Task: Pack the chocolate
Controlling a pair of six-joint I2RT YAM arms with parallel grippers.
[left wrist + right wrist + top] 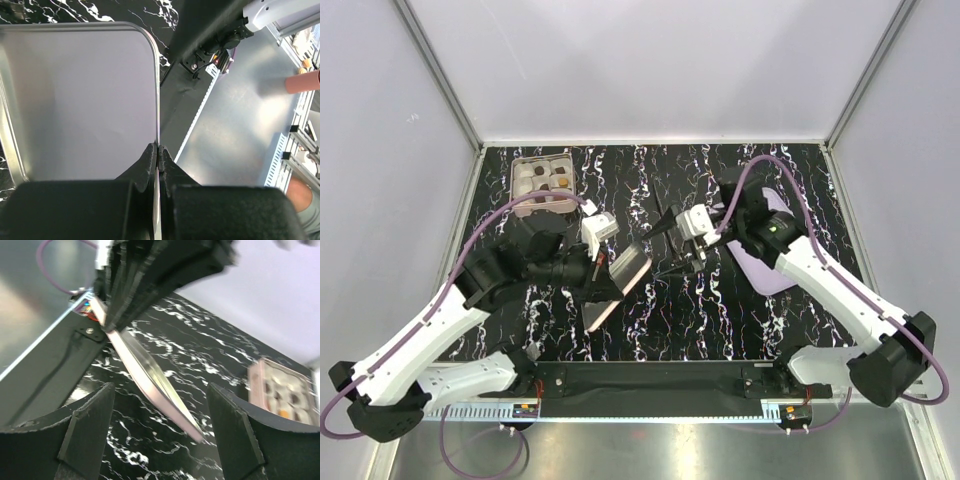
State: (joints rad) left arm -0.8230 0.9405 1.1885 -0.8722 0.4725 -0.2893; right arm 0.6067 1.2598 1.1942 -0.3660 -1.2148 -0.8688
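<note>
Above mid-table, left jaws pinch 1 tilted tin lid (pixel 632 266); right jaws gape empty near it

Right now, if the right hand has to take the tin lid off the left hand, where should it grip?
Grip the tin lid at its free end nearest the right hand, next to the edge the left hand pinches. It sits tilted, edge-on to the open right hand, so probably come straight in, one finger on each face.
</note>
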